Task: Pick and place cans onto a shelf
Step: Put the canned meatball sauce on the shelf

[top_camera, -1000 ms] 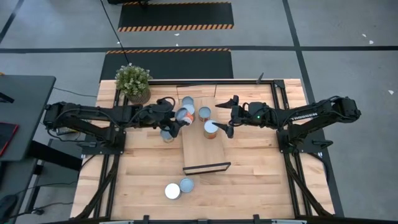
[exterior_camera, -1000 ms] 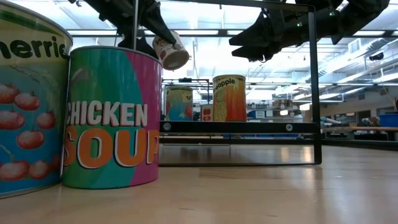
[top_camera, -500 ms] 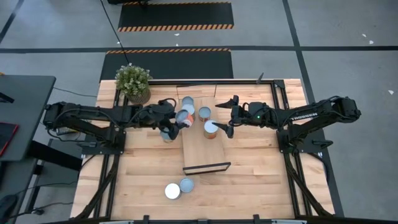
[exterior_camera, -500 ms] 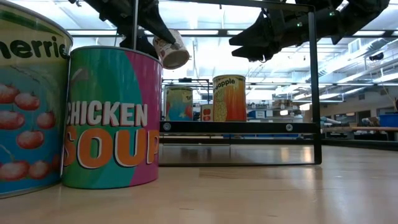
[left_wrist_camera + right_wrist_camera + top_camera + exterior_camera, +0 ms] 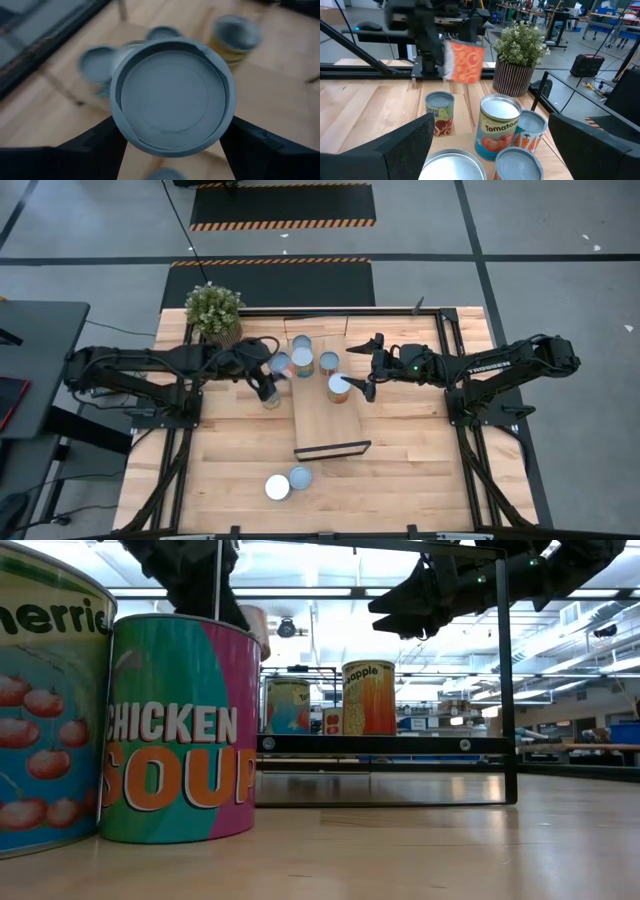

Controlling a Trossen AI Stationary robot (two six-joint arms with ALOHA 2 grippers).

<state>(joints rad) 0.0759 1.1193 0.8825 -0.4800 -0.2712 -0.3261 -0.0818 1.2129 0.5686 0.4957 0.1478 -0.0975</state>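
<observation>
The left gripper (image 5: 277, 367) has drawn back toward its own side since a second ago, carrying its orange-patterned can (image 5: 466, 62) off the edge of the shelf (image 5: 325, 420) and out over the table (image 5: 400, 470); its fingers (image 5: 95, 145) pinch the can by its sides, the round end (image 5: 172, 95) facing the wrist camera. In the low view the can (image 5: 256, 625) has slid almost wholly behind the chicken soup can (image 5: 180, 730). The right gripper (image 5: 368, 365) hangs unchanged above the shelf's far end, fingers (image 5: 400, 145) spread wide and empty, over the tomato can (image 5: 497, 125) and its neighbours. Two cans (image 5: 288, 482) stand near the table's front.
</observation>
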